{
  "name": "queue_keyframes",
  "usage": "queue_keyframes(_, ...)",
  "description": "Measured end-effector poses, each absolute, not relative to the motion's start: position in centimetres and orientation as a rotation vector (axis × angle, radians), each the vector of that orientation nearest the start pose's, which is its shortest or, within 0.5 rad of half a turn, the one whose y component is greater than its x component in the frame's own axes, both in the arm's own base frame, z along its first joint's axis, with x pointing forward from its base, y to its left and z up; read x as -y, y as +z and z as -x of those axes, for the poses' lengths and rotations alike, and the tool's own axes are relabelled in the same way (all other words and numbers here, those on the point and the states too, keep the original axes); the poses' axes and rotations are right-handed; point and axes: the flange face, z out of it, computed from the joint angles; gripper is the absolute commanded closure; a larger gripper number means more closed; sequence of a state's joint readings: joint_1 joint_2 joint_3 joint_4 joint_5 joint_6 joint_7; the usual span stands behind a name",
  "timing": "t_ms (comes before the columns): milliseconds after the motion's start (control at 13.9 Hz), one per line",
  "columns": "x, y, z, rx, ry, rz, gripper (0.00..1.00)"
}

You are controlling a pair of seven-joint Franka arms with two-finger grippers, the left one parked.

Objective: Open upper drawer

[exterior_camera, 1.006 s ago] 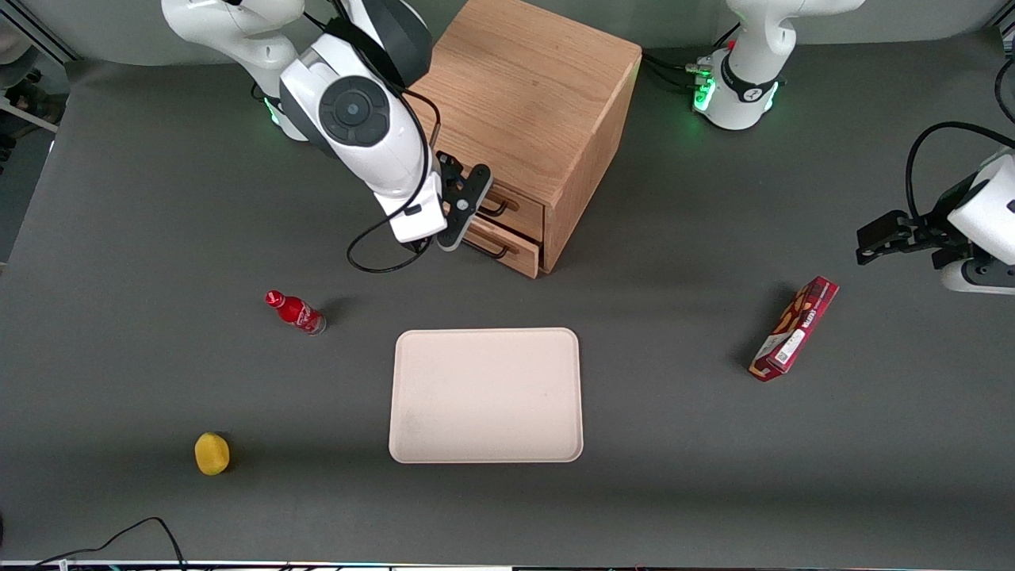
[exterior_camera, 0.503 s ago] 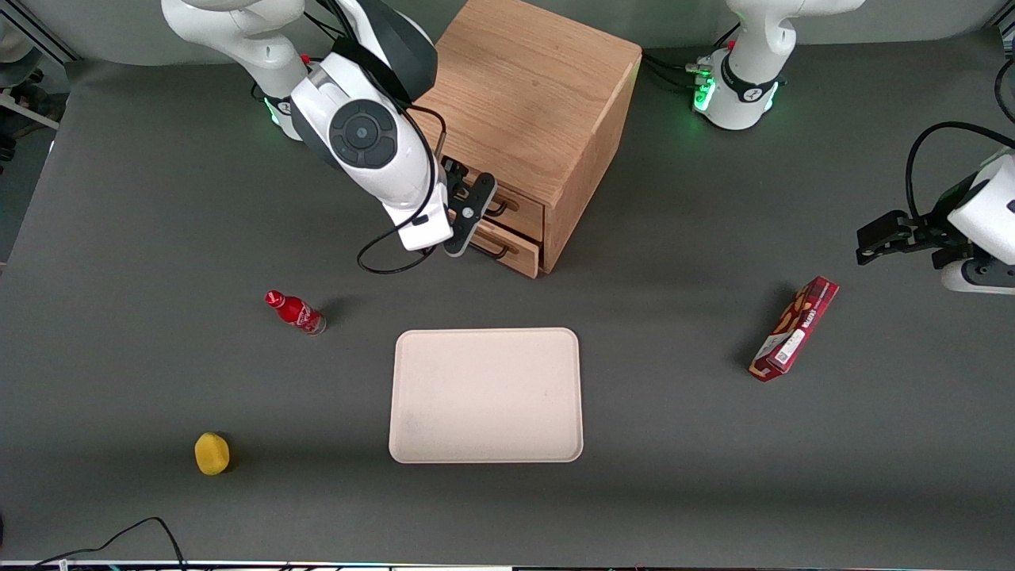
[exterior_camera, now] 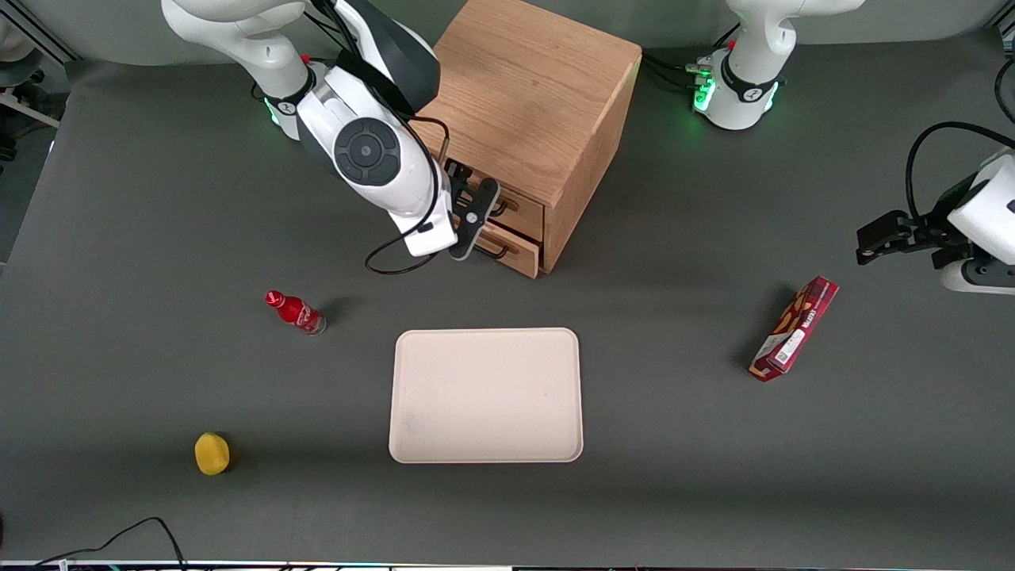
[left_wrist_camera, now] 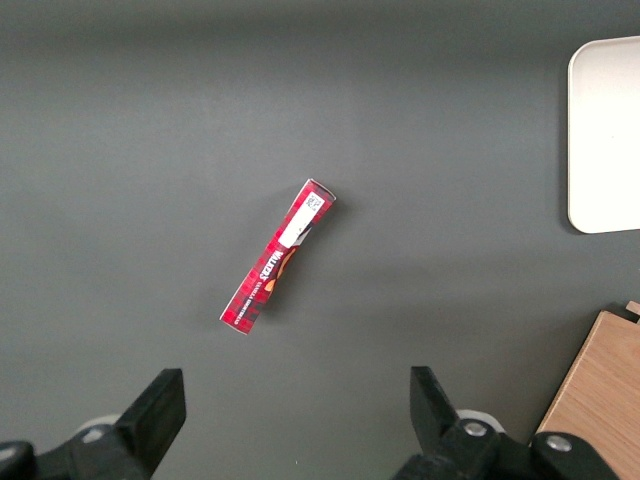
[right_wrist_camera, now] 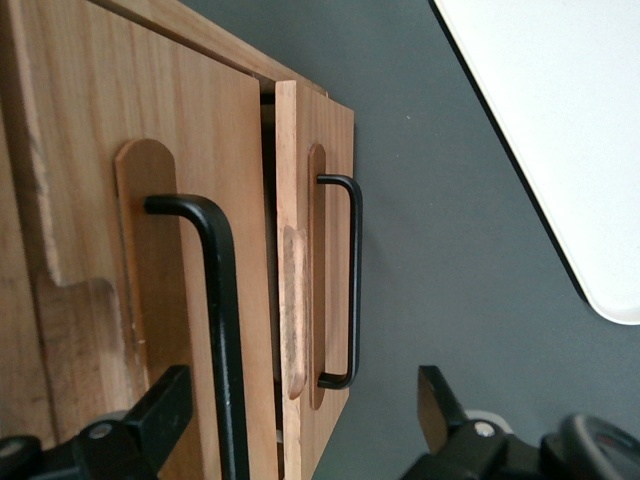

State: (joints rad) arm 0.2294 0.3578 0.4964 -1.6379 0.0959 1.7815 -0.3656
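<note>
The wooden cabinet [exterior_camera: 523, 95] stands at the back of the table with two drawers facing the working arm's end. The upper drawer [exterior_camera: 523, 208] is shut; its black handle [exterior_camera: 501, 208] also shows in the right wrist view [right_wrist_camera: 222, 300]. My gripper [exterior_camera: 478, 212] is open, right in front of the upper drawer. In the right wrist view the gripper [right_wrist_camera: 300, 430] has its fingers wide apart with the upper handle's bar between them, not clamped. The lower drawer [right_wrist_camera: 335, 150] and its thinner-looking handle [right_wrist_camera: 352, 280] lie just below.
A pale tray [exterior_camera: 485, 394] lies nearer the front camera than the cabinet. A red bottle [exterior_camera: 295, 312] and a yellow object [exterior_camera: 212, 453] lie toward the working arm's end. A red box [exterior_camera: 794, 328] lies toward the parked arm's end.
My gripper has moved in toward the drawer fronts, and its fingers now straddle the upper handle. The drawers have not moved.
</note>
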Motion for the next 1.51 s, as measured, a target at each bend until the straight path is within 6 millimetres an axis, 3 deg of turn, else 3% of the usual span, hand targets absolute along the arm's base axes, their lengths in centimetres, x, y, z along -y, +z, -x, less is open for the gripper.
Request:
queue_keyframes(503,-40.4,40.0,-49.1,1.437,0.358,2.490,0.00)
queue_keyframes(1508,-41.0,38.2,-49.6,1.430,0.339,2.481,0.00)
